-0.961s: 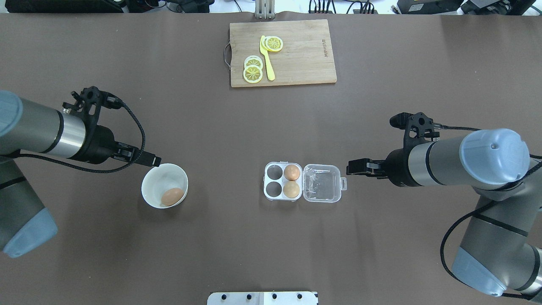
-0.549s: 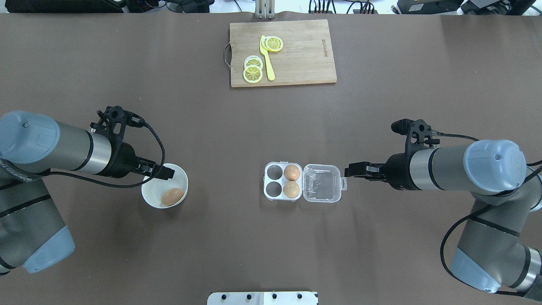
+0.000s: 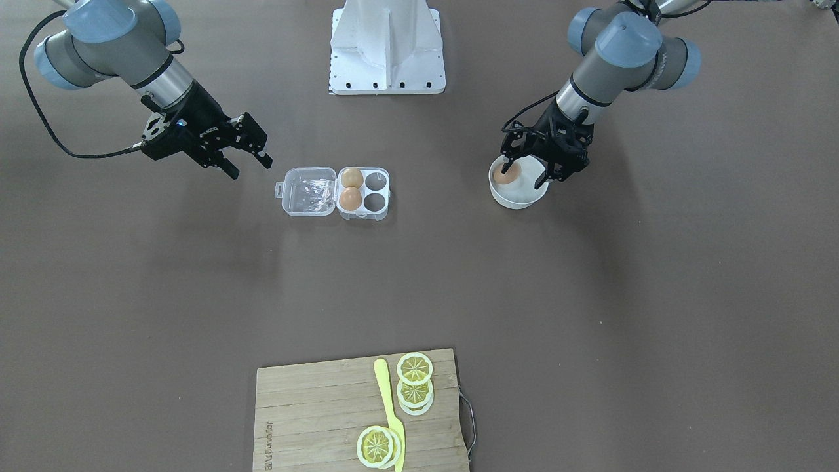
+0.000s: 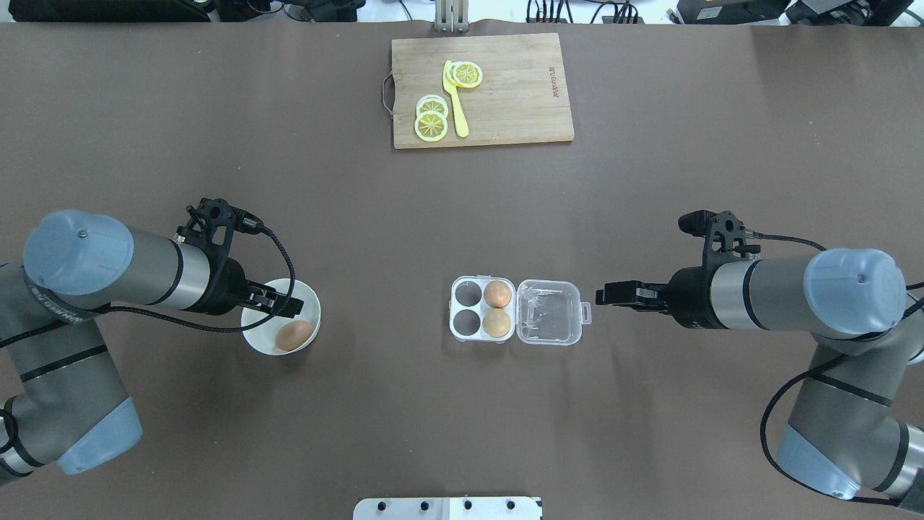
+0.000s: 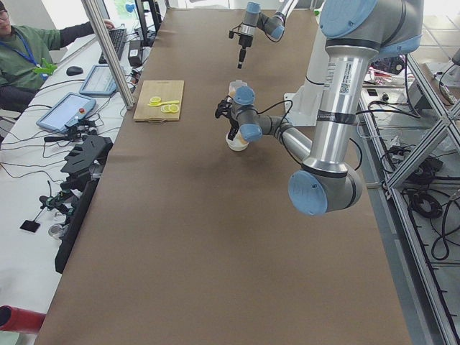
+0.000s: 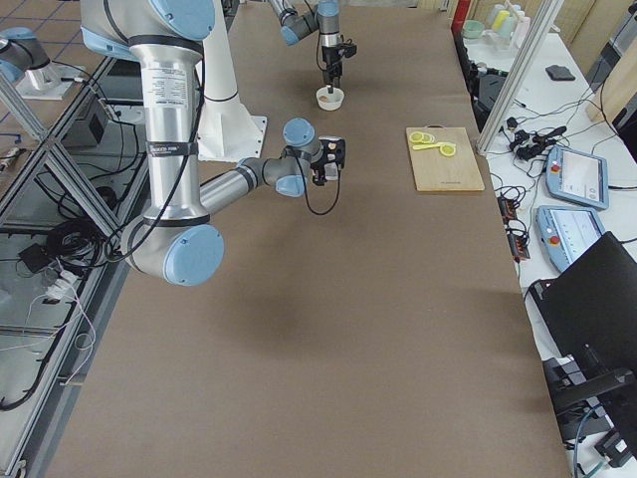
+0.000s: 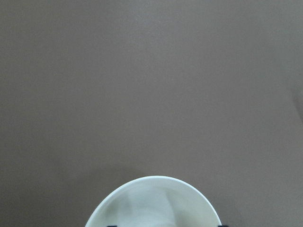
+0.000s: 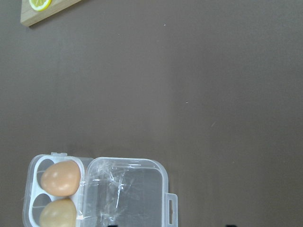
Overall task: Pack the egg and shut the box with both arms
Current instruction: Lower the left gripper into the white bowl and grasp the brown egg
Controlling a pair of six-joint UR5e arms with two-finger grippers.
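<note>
A light-brown egg [image 4: 294, 335] lies in a white bowl [image 4: 315, 303] on the left; it also shows in the front view [image 3: 506, 176]. My left gripper [image 4: 289, 306] is open and hangs over the bowl, fingers either side of its far half [image 3: 529, 172]. The clear box [image 4: 462, 309] stands open at mid-table, with two eggs [image 4: 497, 295] [image 4: 497, 323] in the cells by the hinge and two empty cells. Its lid [image 4: 548, 312] lies flat to the right. My right gripper [image 4: 603, 295] is open and empty, just right of the lid's tab [image 3: 249, 166].
A wooden cutting board [image 4: 520, 94] with lemon slices and a yellow knife lies at the far edge. The robot's white stand [image 3: 388, 46] is at the near edge. The left wrist view shows only the bowl's rim [image 7: 156, 182] and the brown table.
My left arm has swung toward the bowl and its gripper now hangs over it. My right gripper has shifted slightly nearer and stays by the lid's tab.
</note>
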